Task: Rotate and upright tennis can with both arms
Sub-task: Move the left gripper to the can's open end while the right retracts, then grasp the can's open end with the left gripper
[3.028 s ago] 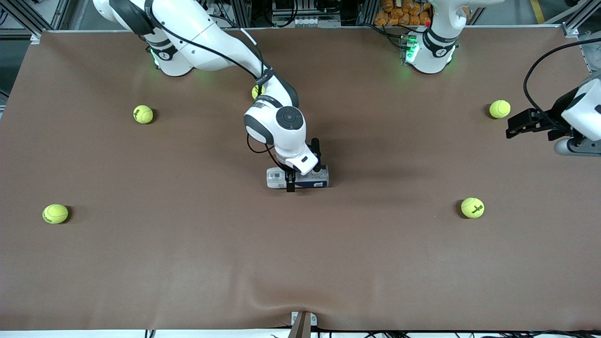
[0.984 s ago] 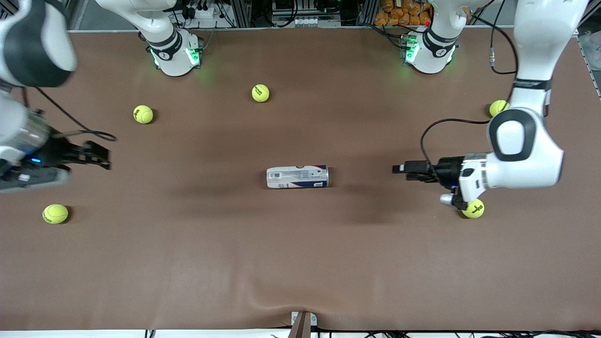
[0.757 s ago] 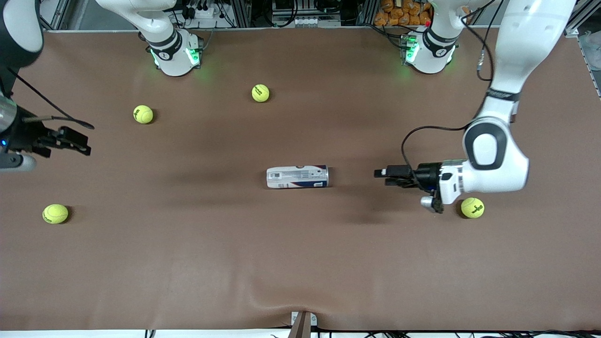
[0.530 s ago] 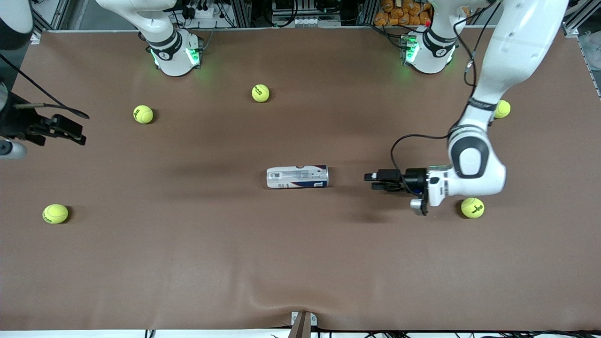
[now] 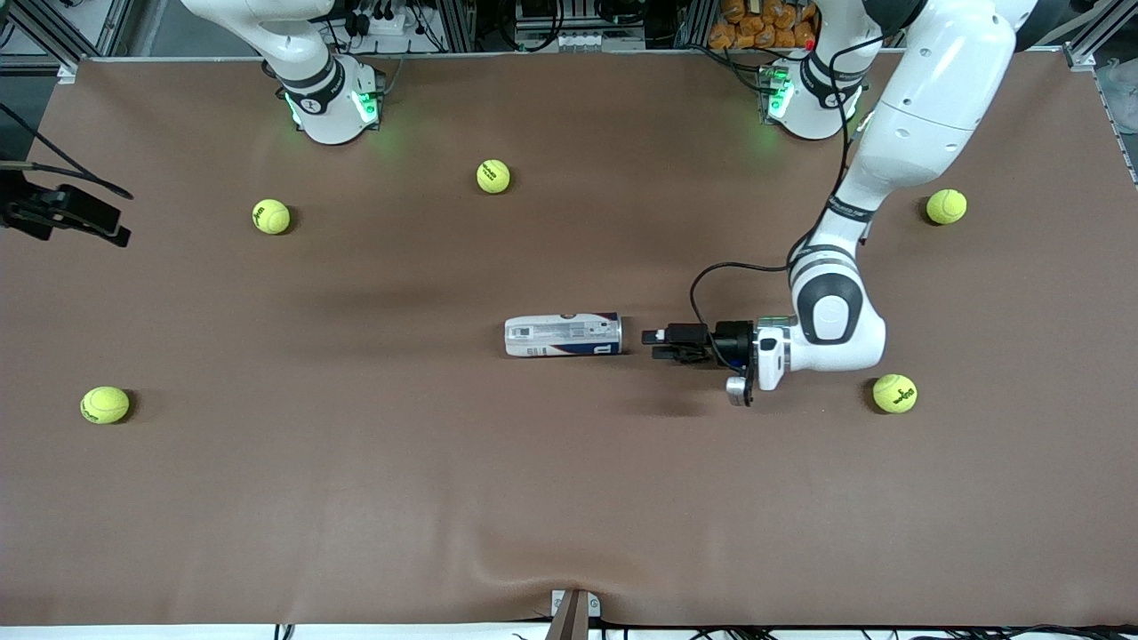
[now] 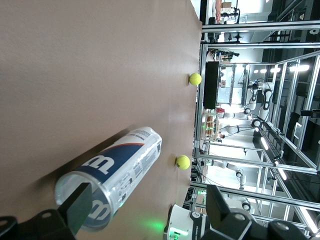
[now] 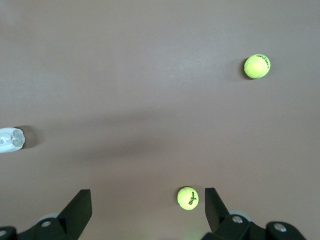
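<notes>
The tennis can [image 5: 563, 335] lies on its side mid-table, with its navy end toward the left arm's end of the table. My left gripper [image 5: 660, 345] is low and level, open and empty, with its tips just short of that navy end. In the left wrist view the can [image 6: 117, 175] lies close ahead of the gripper [image 6: 147, 207], and one finger [image 6: 76, 206] overlaps its clear rim. My right gripper [image 5: 84, 216] is open and empty, raised over the table's edge at the right arm's end. In the right wrist view [image 7: 147, 207] only the can's tip [image 7: 10, 139] shows.
Several yellow-green tennis balls lie spread on the brown table. One ball [image 5: 894, 393] is beside the left arm's wrist. Others lie near the bases [image 5: 493, 176], [image 5: 271, 216], [image 5: 946, 206], and toward the right arm's end [image 5: 105, 404]. One ball [image 7: 187, 198] lies under the right gripper.
The right gripper let go of the can and drew back, up toward the right arm's end of the table. The left gripper swept in low toward the can's navy end. The can stayed put.
</notes>
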You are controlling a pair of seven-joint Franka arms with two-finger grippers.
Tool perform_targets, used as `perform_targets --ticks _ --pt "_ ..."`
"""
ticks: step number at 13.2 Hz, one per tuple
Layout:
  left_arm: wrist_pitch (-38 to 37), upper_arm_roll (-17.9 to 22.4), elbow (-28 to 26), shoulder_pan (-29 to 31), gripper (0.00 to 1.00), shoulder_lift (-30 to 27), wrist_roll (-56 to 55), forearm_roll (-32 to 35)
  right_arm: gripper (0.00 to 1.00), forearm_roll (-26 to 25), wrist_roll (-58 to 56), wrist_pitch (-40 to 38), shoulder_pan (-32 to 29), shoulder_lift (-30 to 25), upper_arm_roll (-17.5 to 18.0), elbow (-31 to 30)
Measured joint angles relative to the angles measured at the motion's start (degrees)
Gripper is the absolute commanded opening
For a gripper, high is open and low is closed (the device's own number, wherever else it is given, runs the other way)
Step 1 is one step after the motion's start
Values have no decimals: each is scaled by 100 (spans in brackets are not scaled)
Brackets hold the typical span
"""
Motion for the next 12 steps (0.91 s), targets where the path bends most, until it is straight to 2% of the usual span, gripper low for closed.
perform_targets --ticks 12 --pt "58 -9 -72 -318 100 334 -1 -621 100 127 -368 -379 3 -7 -51 415"
